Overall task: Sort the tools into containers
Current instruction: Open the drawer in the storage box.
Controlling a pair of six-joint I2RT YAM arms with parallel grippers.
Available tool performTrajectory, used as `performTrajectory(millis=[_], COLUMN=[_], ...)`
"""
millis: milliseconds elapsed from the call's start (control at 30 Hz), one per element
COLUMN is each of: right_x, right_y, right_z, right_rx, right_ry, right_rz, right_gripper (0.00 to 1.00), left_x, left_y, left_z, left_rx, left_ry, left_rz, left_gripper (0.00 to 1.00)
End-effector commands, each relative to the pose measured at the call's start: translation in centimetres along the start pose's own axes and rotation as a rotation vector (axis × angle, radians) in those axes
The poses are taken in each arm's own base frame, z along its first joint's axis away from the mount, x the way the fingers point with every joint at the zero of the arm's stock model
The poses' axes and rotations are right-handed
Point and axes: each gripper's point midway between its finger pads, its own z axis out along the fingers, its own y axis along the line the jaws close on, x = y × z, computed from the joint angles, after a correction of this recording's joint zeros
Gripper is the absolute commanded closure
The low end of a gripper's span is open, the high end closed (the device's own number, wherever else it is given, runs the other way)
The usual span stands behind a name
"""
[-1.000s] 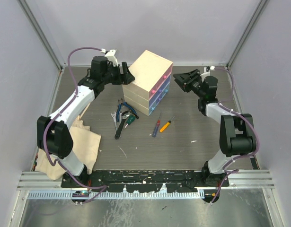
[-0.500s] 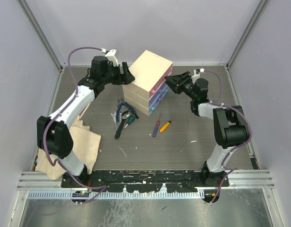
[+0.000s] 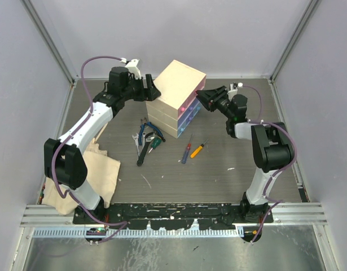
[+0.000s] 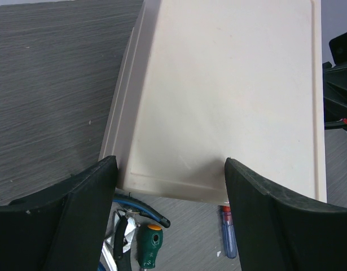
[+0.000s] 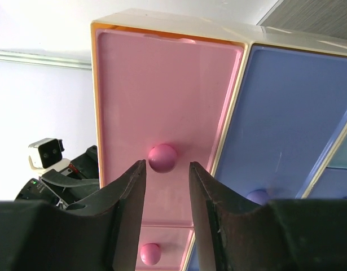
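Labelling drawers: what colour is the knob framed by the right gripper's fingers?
Pink knob, pink drawer; best in right wrist view.

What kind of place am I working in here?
Likely a lab test cell, not a workshop: plain pale walls on aluminium posts box in a dark table holding a cream chest and a few tools.

Over the last second I have swung the right arm in from the right side of the bench toward the cream chest. The right pincer, which had hung a little apart from the drawer fronts, is now right up at the pink drawer. The arm has folded in closer and stands steeper. The jaws have narrowed, and in the wrist view the fingertips now flank the pink knob, with a thin gap on each side.
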Motion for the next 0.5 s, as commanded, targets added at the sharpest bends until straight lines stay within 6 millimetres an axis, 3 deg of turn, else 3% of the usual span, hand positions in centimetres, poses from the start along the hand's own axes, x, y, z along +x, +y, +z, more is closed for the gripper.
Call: performTrajectory(millis=[0, 233, 467], right_x=[-0.1, 0.17, 0.31], right_y=[4.01, 3.69, 3.37], right_z=[0.81, 1.41, 1.46], right_rx=[-0.123, -0.123, -0.118], right_ry=[0.014, 0.025, 0.025], right_rz=[-0.054, -0.049, -0.052], right_gripper=[0.58, 0.6, 0.72], left_x=[2.41, 2.57, 2.52], left_y=[-0.64, -0.68, -0.7], left_z=[0.35, 0.42, 0.39], left_rx=[0.014, 0.017, 0.018], left_ry=[0.094, 0.098, 0.098], left_rz=[0.02, 0.018, 0.021], left_gripper=[0.25, 0.25, 0.25])
